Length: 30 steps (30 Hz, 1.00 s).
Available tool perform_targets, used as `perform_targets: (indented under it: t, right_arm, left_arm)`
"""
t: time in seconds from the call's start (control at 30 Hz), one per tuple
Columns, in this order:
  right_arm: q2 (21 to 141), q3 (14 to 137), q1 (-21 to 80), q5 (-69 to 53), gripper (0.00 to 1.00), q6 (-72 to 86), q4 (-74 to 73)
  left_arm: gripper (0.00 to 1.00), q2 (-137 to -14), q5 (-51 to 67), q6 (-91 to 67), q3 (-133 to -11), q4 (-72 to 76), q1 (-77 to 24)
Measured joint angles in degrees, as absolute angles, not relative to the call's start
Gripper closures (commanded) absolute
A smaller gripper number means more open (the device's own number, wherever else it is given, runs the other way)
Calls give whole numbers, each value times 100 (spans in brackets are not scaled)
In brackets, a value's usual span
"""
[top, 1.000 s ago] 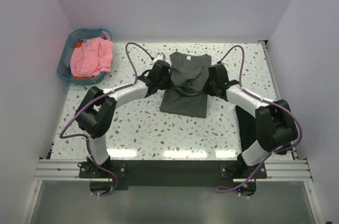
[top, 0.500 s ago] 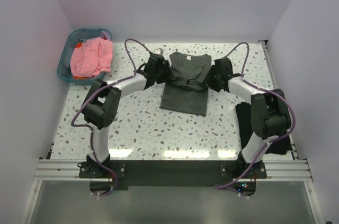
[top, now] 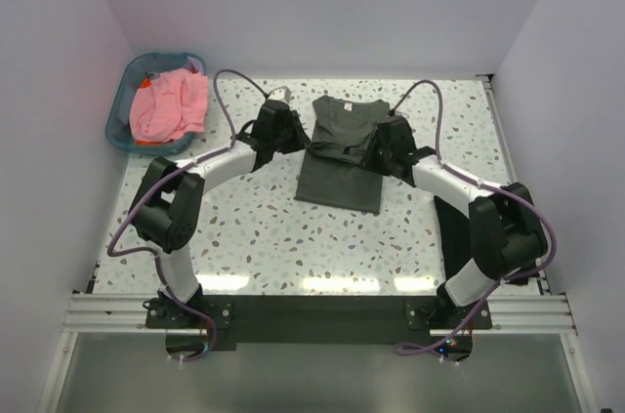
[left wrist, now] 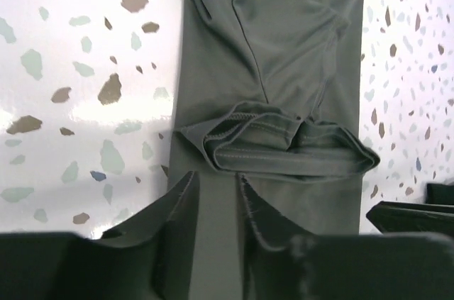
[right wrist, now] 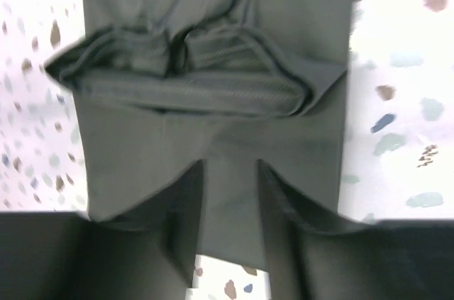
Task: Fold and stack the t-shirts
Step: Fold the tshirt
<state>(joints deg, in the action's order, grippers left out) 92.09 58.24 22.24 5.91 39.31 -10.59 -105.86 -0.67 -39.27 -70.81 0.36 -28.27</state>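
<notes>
The dark olive-grey t-shirt (top: 337,164) lies flat in the middle of the table, collar toward the far side, with its sleeves folded in and bunched in a ridge (left wrist: 284,147) across its chest. My left gripper (top: 289,136) hovers at its left edge, my right gripper (top: 375,150) at its right edge. In the left wrist view my left gripper (left wrist: 216,188) stands open over the cloth, with nothing between its fingers. My right gripper (right wrist: 230,176) is open as well, above the shirt (right wrist: 213,30). Salmon-pink t-shirts (top: 169,105) fill the basket. A black t-shirt (top: 449,223) lies at the right.
The teal plastic basket (top: 119,110) stands at the far left corner. White walls close in the speckled table (top: 273,237) on three sides. Purple cables loop above both arms. The right gripper's dark body shows at the right edge of the left wrist view (left wrist: 418,211).
Both grippers were shut at the shirt's sides and have opened, letting go of the cloth. The sleeves now lie folded across the chest, and both arms have drawn slightly to the left.
</notes>
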Motion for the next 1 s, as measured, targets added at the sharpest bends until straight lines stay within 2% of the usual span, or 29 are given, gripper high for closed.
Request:
perform_targets:
  t: [0.07, 0.13, 0.23, 0.57, 1.0]
  right_arm:
    - [9223, 5765, 2416, 622, 76, 3879, -1046]
    - [9271, 5721, 2495, 637, 82, 3857, -1044]
    - [9437, 5717, 2482, 657, 83, 3848, -1013]
    - [10221, 6077, 2423, 799, 84, 3833, -1066]
    - [10860, 7194, 1984, 790, 83, 3830, -1138]
  left_arm:
    - [80, -10538, -43, -3857, -6936, 62, -2908]
    - [84, -10547, 27, -3826, -6825, 73, -3020]
    - [85, -10639, 213, -3817, -6753, 128, -3166]
    - [82, -11489, 432, -3765, -7076, 272, -3264]
    - [78, -12315, 429, -3586, -8541, 222, -3111]
